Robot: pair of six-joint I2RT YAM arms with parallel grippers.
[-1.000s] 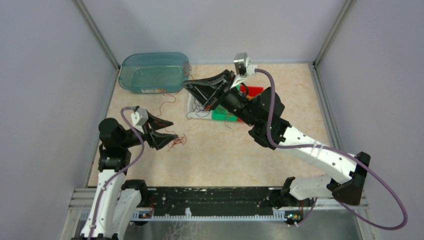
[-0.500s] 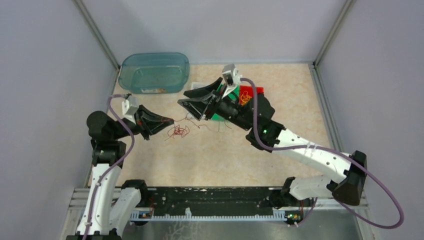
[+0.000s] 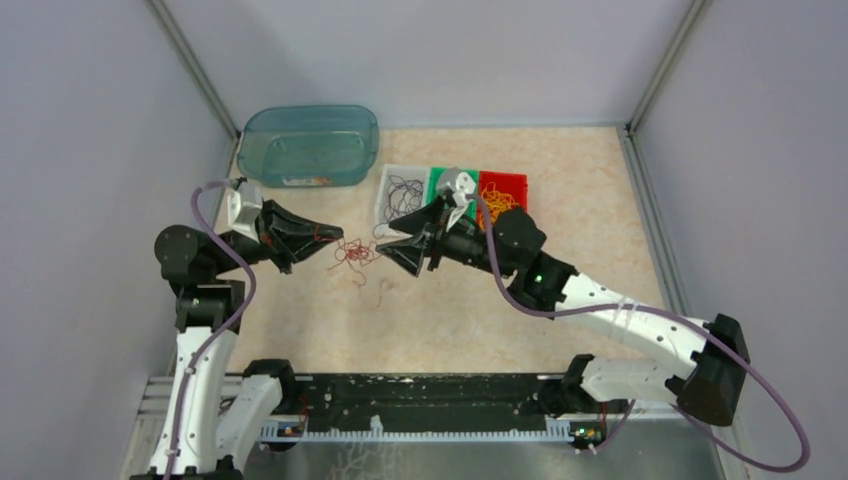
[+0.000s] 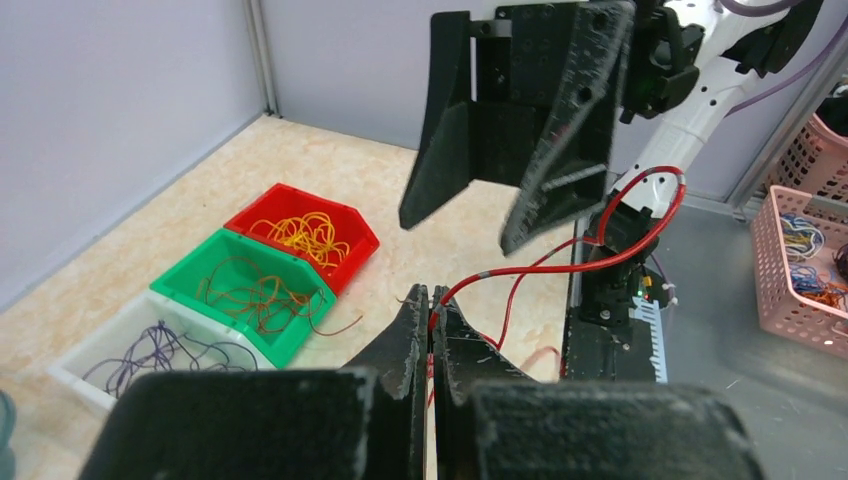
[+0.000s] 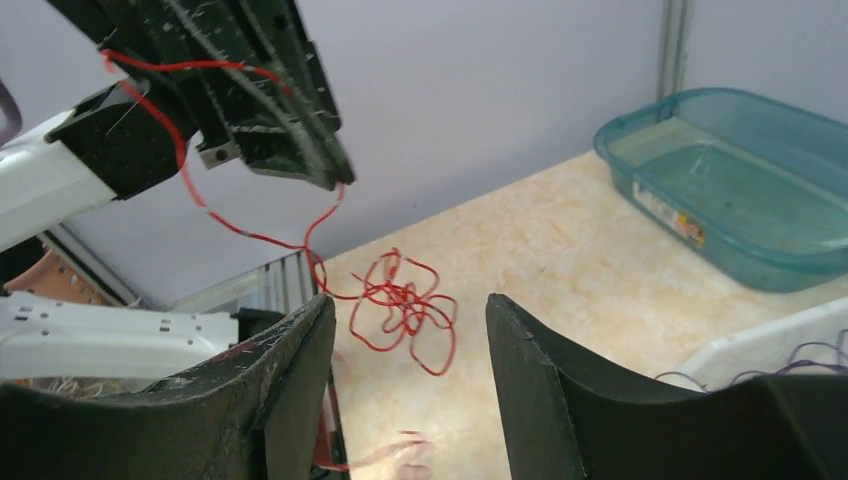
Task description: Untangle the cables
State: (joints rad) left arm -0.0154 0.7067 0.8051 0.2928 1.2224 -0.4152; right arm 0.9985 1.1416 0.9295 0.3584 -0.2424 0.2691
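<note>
Top external view: the left hand (image 3: pixel 333 238) reaches toward the middle of the counter (image 3: pixel 560 180), its fingers pressed together on a red wire (image 3: pixel 352 254). The rest of that wire is a small curly knot just past the fingertips, with one loose strand trailing toward the near edge. The right hand (image 3: pixel 396 255) faces the left one from the other side of the knot, so the knot lies between the two. Its fingers are spread and pinch nothing.

Left wrist view: the wire is caught right at the tips of the closed fingers and loops up and off to the right. The right hand hangs above and in front, jaws apart.

Right wrist view: two strands run from the left hand down to the knot, which shows in the gap between the spread right fingers, touching neither. I cannot tell whether the knot rests on the counter or hangs just above it.

Behind the right hand three bins stand side by side. The white bin (image 3: pixel 399 195) holds dark wires, the green bin (image 3: pixel 437 181) holds brownish ones and the red bin (image 3: pixel 503 189) holds yellow ones. A teal tub (image 3: pixel 310 146) sits in the far left corner, well apart from both hands. A pink basket (image 4: pixel 800 262) of wires stands off the counter.
</note>
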